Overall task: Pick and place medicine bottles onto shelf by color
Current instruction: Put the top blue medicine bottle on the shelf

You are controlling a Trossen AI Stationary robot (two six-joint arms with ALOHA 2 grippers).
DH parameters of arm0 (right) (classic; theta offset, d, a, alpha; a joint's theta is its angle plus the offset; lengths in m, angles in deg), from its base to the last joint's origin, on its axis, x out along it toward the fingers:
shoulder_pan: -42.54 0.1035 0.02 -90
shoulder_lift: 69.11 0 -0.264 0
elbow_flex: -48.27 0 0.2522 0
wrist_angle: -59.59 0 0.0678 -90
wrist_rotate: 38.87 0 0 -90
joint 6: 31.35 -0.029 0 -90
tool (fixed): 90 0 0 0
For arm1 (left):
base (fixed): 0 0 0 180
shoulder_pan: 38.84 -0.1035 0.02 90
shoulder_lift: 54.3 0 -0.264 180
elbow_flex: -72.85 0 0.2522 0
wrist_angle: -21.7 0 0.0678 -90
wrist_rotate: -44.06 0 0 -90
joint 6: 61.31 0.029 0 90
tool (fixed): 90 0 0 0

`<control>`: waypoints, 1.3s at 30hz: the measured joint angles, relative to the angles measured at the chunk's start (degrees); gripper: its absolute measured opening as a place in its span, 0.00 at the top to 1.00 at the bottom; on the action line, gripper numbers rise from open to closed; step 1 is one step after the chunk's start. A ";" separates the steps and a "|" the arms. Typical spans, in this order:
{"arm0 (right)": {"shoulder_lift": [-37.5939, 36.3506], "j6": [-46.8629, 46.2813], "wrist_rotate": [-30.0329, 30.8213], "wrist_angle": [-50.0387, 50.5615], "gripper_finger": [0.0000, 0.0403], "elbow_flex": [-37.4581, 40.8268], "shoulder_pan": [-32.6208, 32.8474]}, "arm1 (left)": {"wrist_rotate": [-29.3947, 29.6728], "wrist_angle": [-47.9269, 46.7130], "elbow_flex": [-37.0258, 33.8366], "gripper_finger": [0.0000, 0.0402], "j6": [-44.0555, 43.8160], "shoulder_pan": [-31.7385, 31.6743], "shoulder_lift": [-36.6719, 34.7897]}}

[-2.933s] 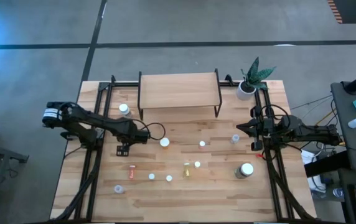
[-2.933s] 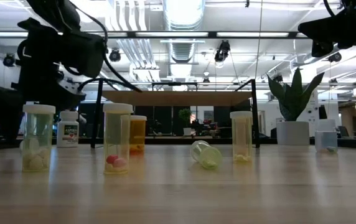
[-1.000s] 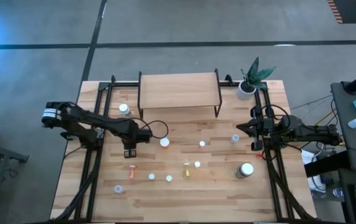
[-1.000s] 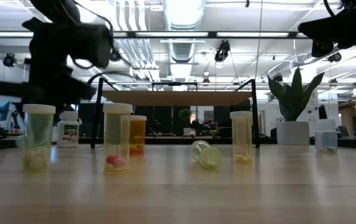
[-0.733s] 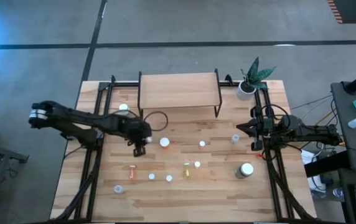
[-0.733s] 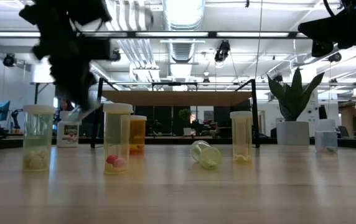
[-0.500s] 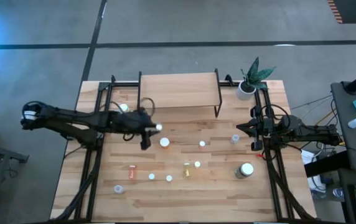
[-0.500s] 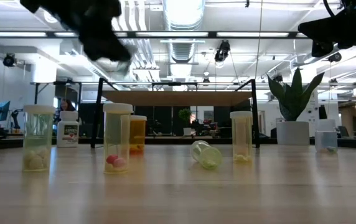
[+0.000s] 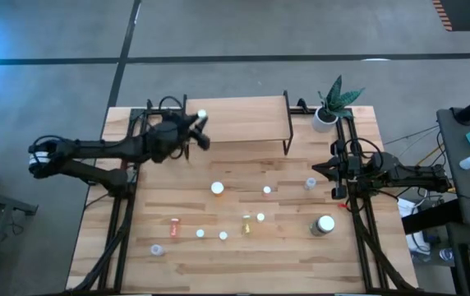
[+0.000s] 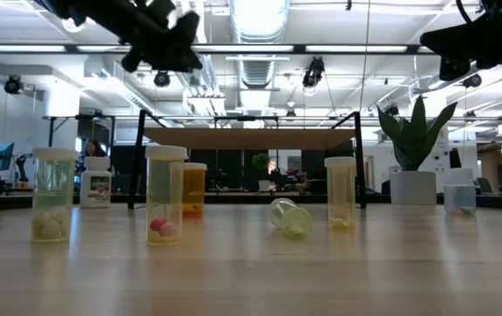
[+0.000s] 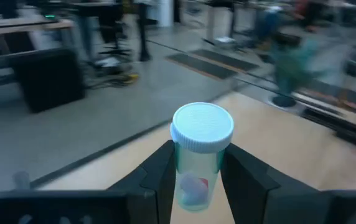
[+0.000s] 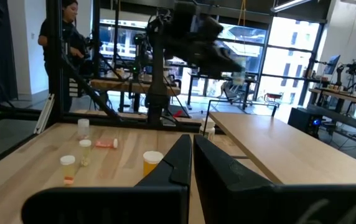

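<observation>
My left gripper (image 9: 195, 125) is shut on a clear medicine bottle (image 11: 198, 163) with a white cap (image 9: 201, 114) and pink pills inside. It hangs high over the left end of the shelf (image 9: 237, 120), a light-wood board on black legs at the table's far side. In the low view the left gripper (image 10: 170, 35) is well above the shelf (image 10: 251, 138). Several other medicine bottles stand or lie on the table, among them an orange one (image 9: 217, 188) and a large one (image 9: 324, 224). My right gripper (image 12: 191, 155) waits shut at the table's right side (image 9: 319, 169). My left gripper pinches the bottle's clear body (image 11: 190, 177), just below the cap, between its two fingers (image 11: 161, 171), one on each side. The fingers come nearly level from the table's left. The bottle is lifted clear over the shelf, tilted, its capped end reaching past the fingertips.
A potted plant (image 9: 330, 107) stands at the far right corner beside the shelf. A white labelled bottle (image 10: 96, 184) stands near the shelf's left legs. Black frame rails (image 9: 120, 222) run along both table sides. A person stands in the room behind (image 12: 72, 37).
My left gripper has risen from the table's middle left and swung toward the far edge, to above the shelf's left end. It has tipped from pointing down to nearly level and rolled. The clear bottle has gone up with it, lifted clear of the table.
</observation>
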 joint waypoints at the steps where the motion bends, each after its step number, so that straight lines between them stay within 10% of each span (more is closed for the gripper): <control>1: 0.00 0.00 -0.02 0.02 0.98 0.00 -0.02 | 0.00 1.37 0.00 0.75 -0.05 -1.53 0.89; 21: 0.00 -0.01 0.00 0.00 0.98 0.02 0.00 | -0.11 3.86 3.07 0.75 -4.42 -16.53 13.83; 39: 0.00 0.00 -0.03 -0.01 0.98 0.01 -0.01 | -0.04 11.39 2.32 0.75 -6.14 -17.73 22.33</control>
